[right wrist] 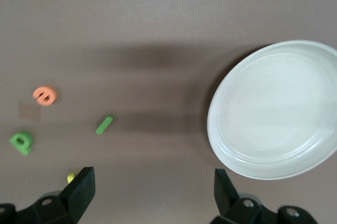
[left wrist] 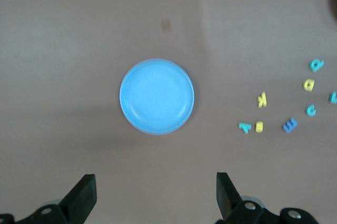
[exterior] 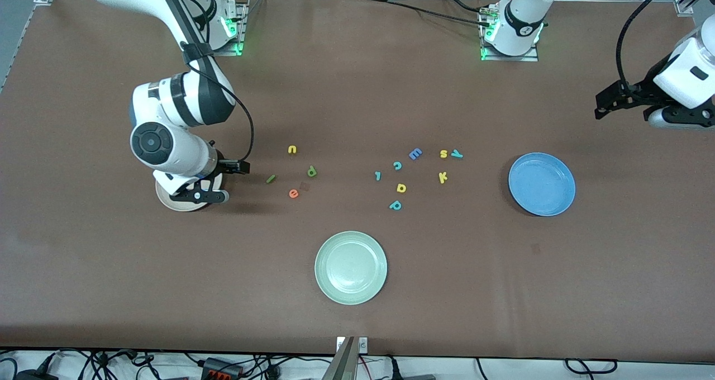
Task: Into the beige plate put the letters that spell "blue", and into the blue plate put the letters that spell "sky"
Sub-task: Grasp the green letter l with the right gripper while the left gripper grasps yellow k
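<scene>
My right gripper (right wrist: 154, 192) hangs open and empty beside the beige plate (right wrist: 213, 124), which it partly covers in the front view (exterior: 167, 202). Near it lie the green b (exterior: 311, 171), the thin green l (exterior: 271, 179), the yellow u (exterior: 292, 150) and the orange e (exterior: 294, 193). The yellow s (exterior: 443, 153), teal y (exterior: 457, 154) and yellow k (exterior: 443, 177) sit closer to the blue plate (exterior: 542, 184). My left gripper (left wrist: 156, 195) is open, holds nothing and hangs high over the table at the left arm's end, by the blue plate (left wrist: 157, 96).
A pale green plate (exterior: 351, 267) lies nearest the front camera. Mid-table are a blue E (exterior: 415, 154), a teal c (exterior: 397, 165), a teal l (exterior: 377, 175), a teal p (exterior: 395, 205) and one more yellow letter (exterior: 401, 188).
</scene>
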